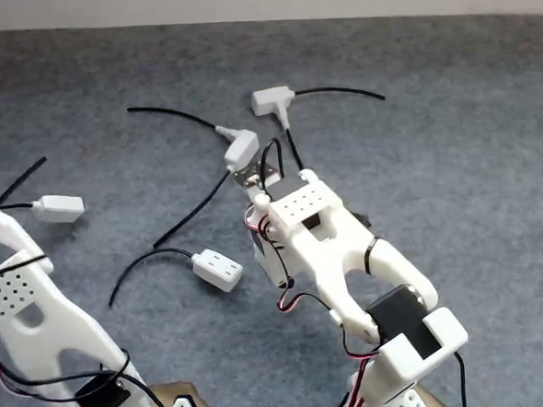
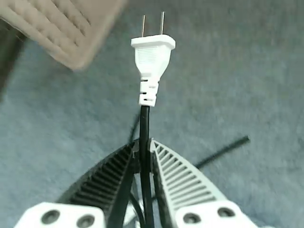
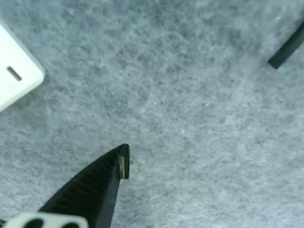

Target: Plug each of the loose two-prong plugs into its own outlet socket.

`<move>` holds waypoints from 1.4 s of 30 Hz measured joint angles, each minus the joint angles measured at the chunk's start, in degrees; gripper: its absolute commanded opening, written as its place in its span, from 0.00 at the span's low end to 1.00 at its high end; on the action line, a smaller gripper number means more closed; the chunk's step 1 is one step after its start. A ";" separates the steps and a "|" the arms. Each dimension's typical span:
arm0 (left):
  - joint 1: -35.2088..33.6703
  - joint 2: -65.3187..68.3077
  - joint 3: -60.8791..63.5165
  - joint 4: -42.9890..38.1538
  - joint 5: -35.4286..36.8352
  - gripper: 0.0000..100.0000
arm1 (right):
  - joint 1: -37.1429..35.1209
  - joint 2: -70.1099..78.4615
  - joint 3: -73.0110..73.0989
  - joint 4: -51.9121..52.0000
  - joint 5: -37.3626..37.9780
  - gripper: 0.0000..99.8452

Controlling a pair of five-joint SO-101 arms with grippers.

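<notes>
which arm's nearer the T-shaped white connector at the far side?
Right. The right arm ends close by the T-shaped connector, on its near side. The left arm stands far off at the left edge, its pincer shut on the cord of a plug.

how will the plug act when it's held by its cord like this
The left gripper is shut on the black cord, not the white plug, so the plug will probably wobble or bend aside when pushed. The short stretch between them stands straight, so it seems fairly stiff.
</notes>
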 measured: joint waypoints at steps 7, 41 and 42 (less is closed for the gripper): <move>0.00 -12.84 0.00 -0.18 0.00 0.00 | 0.00 0.00 0.00 0.00 0.00 0.59; 59.43 -51.08 92.31 8.26 -8.79 0.01 | 37.98 -40.62 17.23 18.11 34.11 0.59; 60.92 -50.90 94.51 8.18 -8.44 0.01 | 37.98 -42.46 19.69 18.20 34.81 0.59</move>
